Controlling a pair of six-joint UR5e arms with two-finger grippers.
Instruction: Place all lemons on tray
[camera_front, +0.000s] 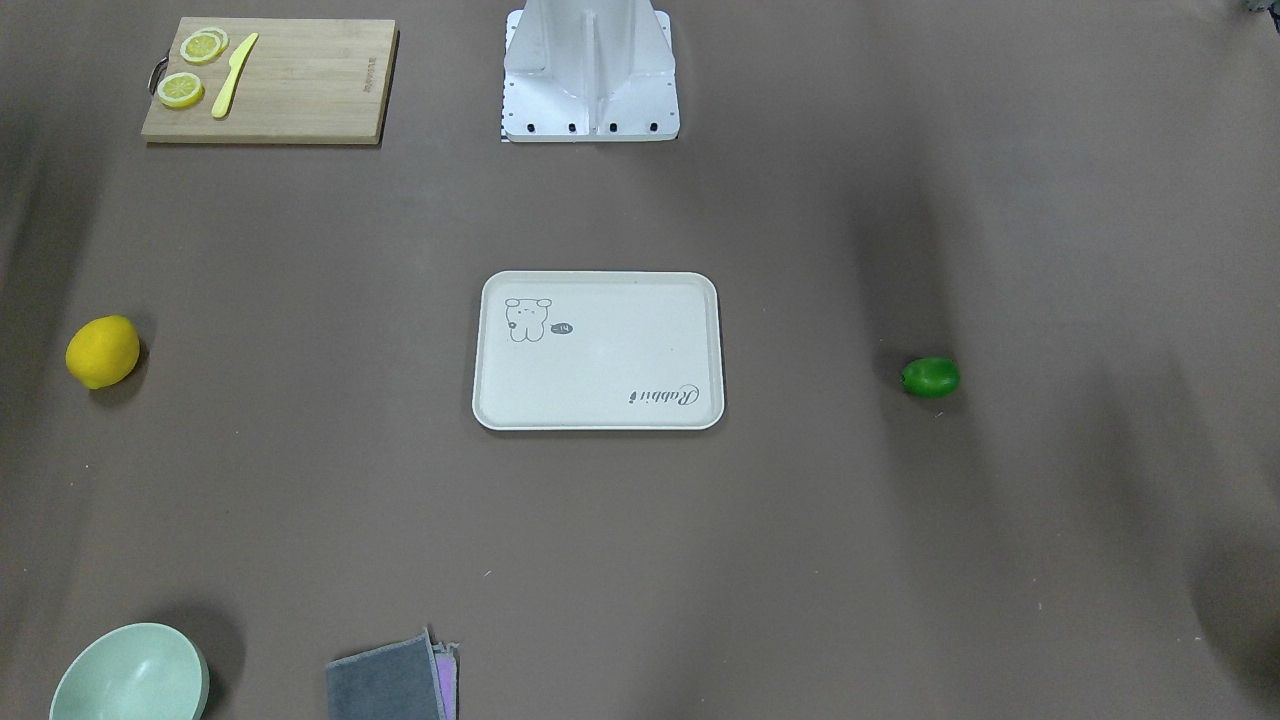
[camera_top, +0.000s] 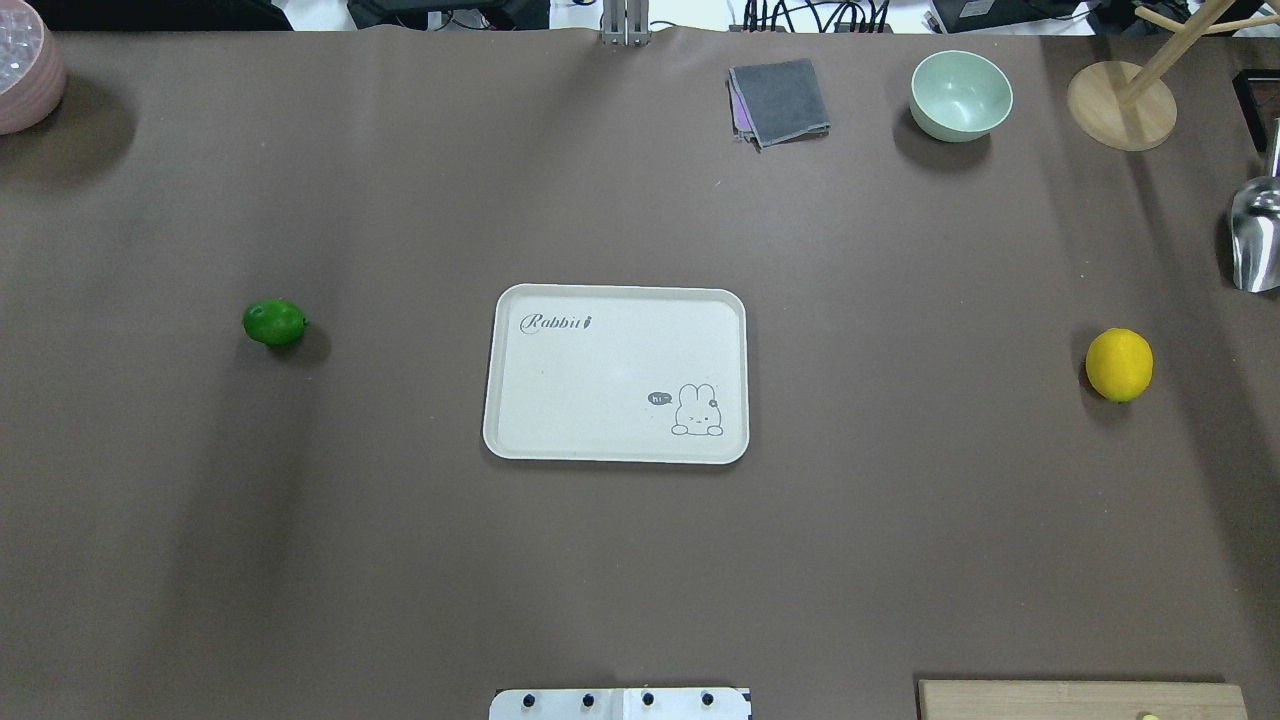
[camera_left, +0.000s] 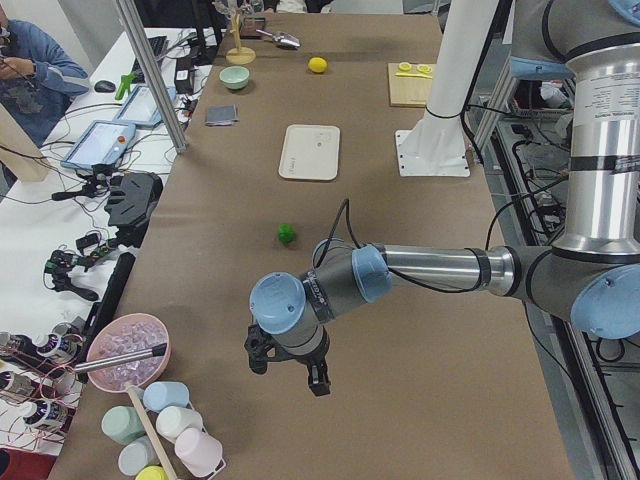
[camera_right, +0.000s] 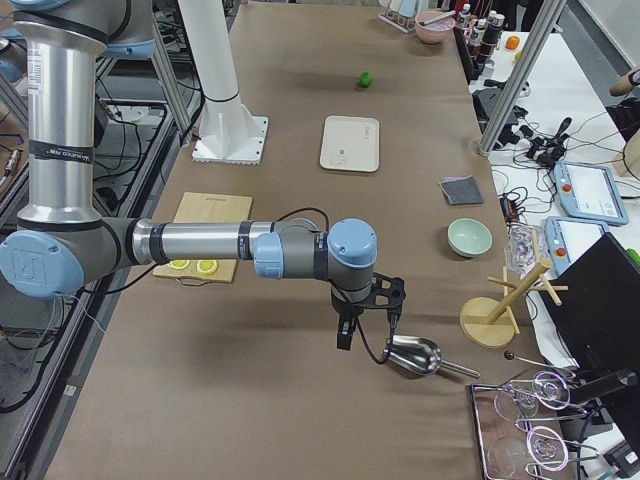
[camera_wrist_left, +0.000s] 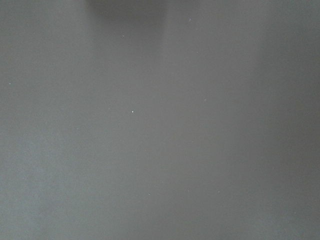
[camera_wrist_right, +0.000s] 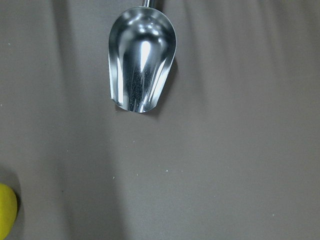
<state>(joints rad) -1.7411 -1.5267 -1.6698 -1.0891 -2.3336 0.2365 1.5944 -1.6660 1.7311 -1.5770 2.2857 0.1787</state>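
Observation:
The cream-white tray (camera_front: 600, 370) lies at the table's middle, also in the overhead view (camera_top: 600, 380), with nothing on it. The yellow lemon (camera_top: 1119, 365) rests on the table far to its right, at the left in the front view (camera_front: 102, 351) and at the right wrist view's lower left edge (camera_wrist_right: 5, 217). The green lemon (camera_top: 274, 323) rests far to the tray's left (camera_front: 930, 377). My left gripper (camera_left: 287, 375) hangs over bare table, near the green lemon's end (camera_left: 286, 233). My right gripper (camera_right: 349, 322) hangs beside a metal scoop. Both are open.
A wooden cutting board (camera_front: 290, 85) holds lemon slices and a yellow knife. A metal scoop (camera_top: 1255, 235) lies near the yellow lemon. A mint bowl (camera_top: 960, 95), folded grey cloth (camera_top: 780, 100) and wooden stand (camera_top: 1120, 105) line the far edge. A pink bowl (camera_top: 25, 65) stands far left.

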